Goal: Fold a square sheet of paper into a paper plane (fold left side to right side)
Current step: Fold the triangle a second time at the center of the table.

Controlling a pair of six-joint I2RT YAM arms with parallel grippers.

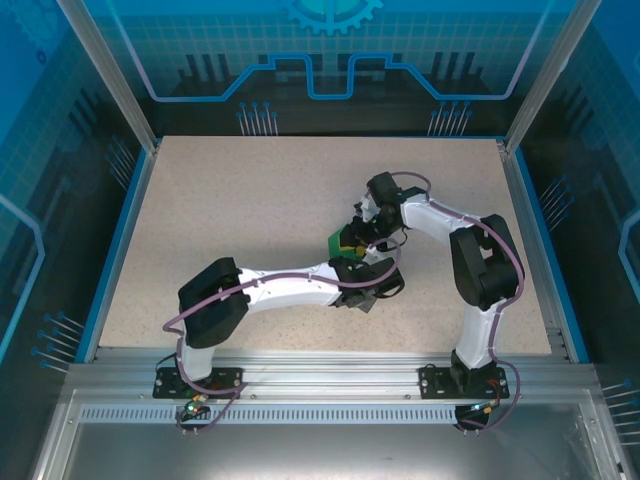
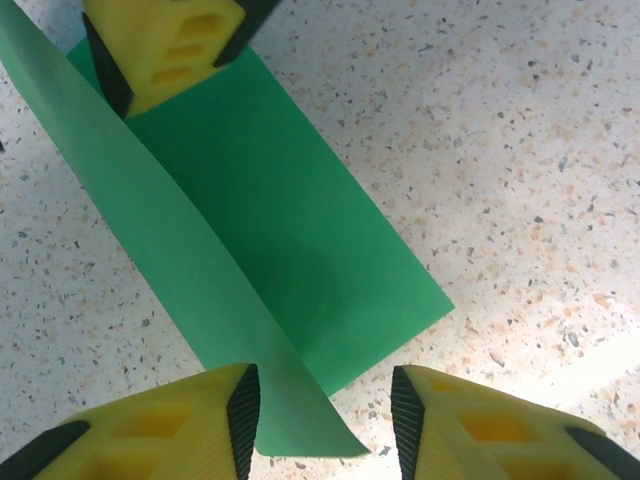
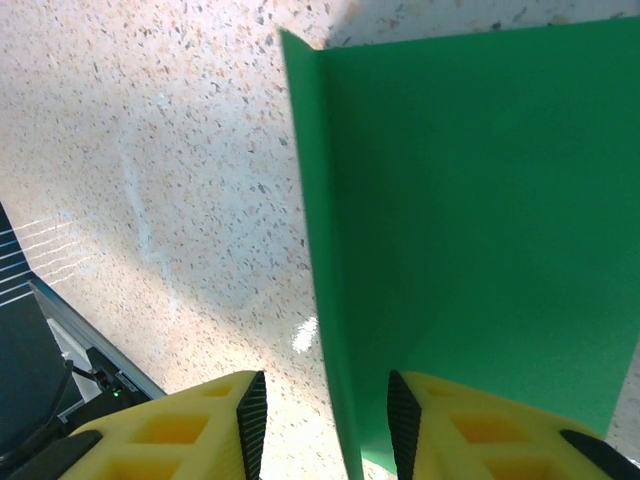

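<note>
On the left, we see the white left arm (image 1: 270, 290) reach from its near base rightward across the speckled beige table (image 1: 240, 200). It ends at the left pincer (image 1: 358, 272), a little right of the table's middle. In the left wrist view this pincer (image 2: 325, 410) is open, its yellow foam fingers (image 2: 170, 430) standing well apart. One end of a lifted flap lies in the gap, close to the left pad; we cannot tell whether it touches.

Between the two pincers lies the thin, bright green square sheet of paper (image 1: 338, 241). It is partly folded: the wider part (image 2: 300, 230) rests flat on the table, and a narrower strip along one side is raised off it along a crease.

To the right, the white right arm (image 1: 480, 270) rises from its near base, bends toward the far side and comes back left to the sheet. The right pincer (image 3: 325, 420) is open too and grips nothing. It straddles the raised flap, which runs edge-on between its fingers (image 3: 480, 435), with the sheet (image 3: 470, 200) flat beyond. One of its fingers (image 2: 165, 50) sits at the sheet's far end.
</note>
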